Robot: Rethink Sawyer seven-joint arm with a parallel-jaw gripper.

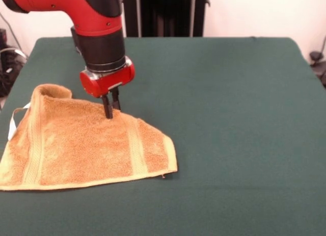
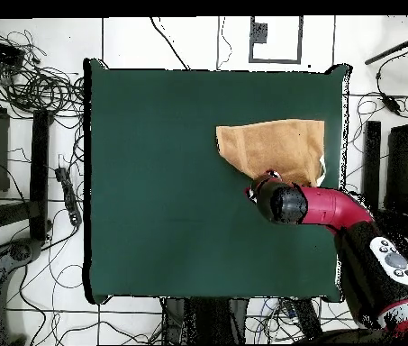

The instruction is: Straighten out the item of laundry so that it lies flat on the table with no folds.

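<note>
One towel (image 1: pixel 86 149) lies on the green desk (image 1: pixel 239 119), close to the left edge in the front view and nearer the front of the desk than the back; seen from overhead it sits toward the upper right part of the desk, close to the right edge. My pincer (image 1: pixel 111 113) comes down on the towel's rear edge, and its two dark fingers (image 1: pixel 108 108) are drawn close together with the cloth between them, so I appear to be clamped on the towel there. From that pinched point the edge slopes down to the right but runs on up to the back left corner, giving the towel a lopsided outline rather than a square one. Its long axis runs left to right across the front view, with the straight front hem lying along the desk and the right corner pointing toward the middle of the desk. Two paler woven bands cross the towel from back to front, one near the left end and one near the right. At the back left corner the cloth curls over on itself in a fold, and a small white tag (image 1: pixel 11 126) sticks out at the left edge. My red arm (image 2: pixel 324 207) covers the towel's lower edge in the overhead view.
</note>
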